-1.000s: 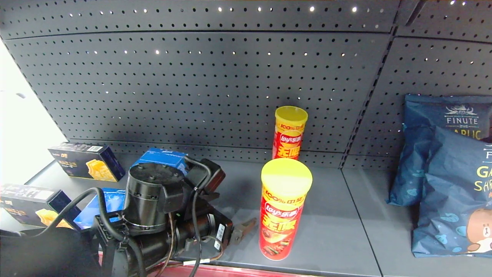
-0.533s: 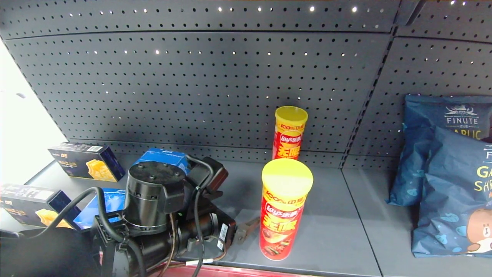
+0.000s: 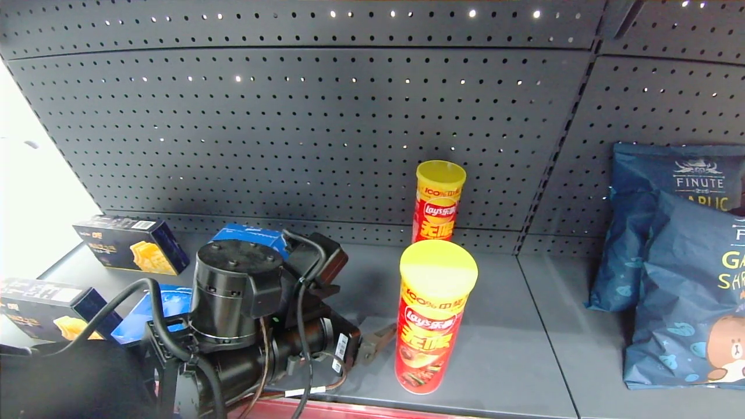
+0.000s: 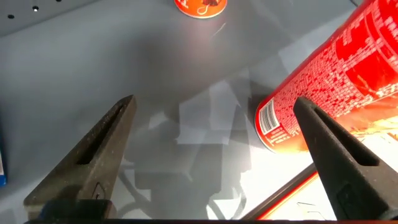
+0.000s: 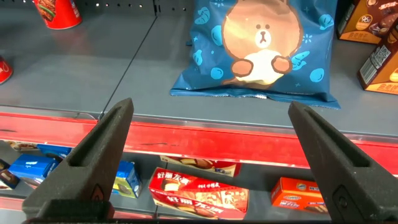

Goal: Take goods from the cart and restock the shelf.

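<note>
Two red chip cans with yellow lids stand upright on the grey shelf [image 3: 512, 349]: a front can [image 3: 433, 317] near the edge and a rear can [image 3: 439, 201] against the pegboard. My left gripper [image 3: 377, 341] sits low on the shelf just left of the front can. In the left wrist view the left gripper [image 4: 214, 104] is open with bare shelf between its fingers, and the front can [image 4: 329, 87] stands just outside one finger [image 4: 336, 155]. My right gripper [image 5: 211, 109] is open and holds nothing, in front of the shelf's red edge [image 5: 205, 140].
Blue boxes [image 3: 247, 237] and dark boxes [image 3: 132, 244] with yellow pictures lie at the shelf's left. Blue snack bags [image 3: 681, 262] fill the right bay, one with a bear [image 5: 261, 46]. Boxed goods [image 5: 199, 190] sit on the lower shelf. A bare strip of shelf lies between the cans and the bags.
My left arm has shifted slightly right toward the front can. The front can has moved a little to the right. The rear can and bags stayed put.
</note>
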Available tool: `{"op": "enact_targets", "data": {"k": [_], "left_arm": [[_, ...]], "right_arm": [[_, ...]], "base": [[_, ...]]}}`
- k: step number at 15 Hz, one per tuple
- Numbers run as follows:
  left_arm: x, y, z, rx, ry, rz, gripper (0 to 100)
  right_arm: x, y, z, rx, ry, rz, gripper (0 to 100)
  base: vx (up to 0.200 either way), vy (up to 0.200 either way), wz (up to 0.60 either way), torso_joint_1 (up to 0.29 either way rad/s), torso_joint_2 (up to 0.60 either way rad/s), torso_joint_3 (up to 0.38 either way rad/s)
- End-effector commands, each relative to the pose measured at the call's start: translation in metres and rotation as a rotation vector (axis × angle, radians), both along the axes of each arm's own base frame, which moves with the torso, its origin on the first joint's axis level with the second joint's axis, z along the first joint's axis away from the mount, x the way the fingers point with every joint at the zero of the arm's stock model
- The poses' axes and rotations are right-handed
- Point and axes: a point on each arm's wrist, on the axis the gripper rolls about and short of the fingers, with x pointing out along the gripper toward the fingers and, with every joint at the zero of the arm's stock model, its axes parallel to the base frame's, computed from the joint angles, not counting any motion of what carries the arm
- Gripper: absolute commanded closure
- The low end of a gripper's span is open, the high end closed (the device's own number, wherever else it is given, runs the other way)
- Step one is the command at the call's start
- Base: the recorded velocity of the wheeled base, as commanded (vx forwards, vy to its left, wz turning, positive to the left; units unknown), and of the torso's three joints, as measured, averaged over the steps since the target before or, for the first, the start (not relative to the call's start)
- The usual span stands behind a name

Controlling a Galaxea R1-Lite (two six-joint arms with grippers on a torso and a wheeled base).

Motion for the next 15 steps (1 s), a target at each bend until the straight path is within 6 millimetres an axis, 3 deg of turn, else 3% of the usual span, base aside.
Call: {"op": "enact_targets", "data": {"k": [1, 8, 15], "left_arm": [[0.001, -0.001, -0.001, 0.001, 0.002, -0.001, 0], [-0.006, 0.003, -0.010, 0.038, 0.027, 0.009, 0], [-0.009, -0.003, -0.007, 0.032, 0.012, -0.013, 0]], "right_arm": [[0.000, 0.000, 0.000, 0.000, 0.001, -0.001, 0], [0.000, 0.000, 0.000, 0.000, 0.001, -0.001, 0], [0.000, 0.000, 0.000, 0.000, 0.001, 0.001, 0]], "base": [[0.000, 0.000, 0.00, 0.000, 0.00, 0.000], [0.000, 0.000, 0.00, 0.000, 0.00, 0.000], [0.000, 0.000, 0.00, 0.000, 0.00, 0.000]]}}
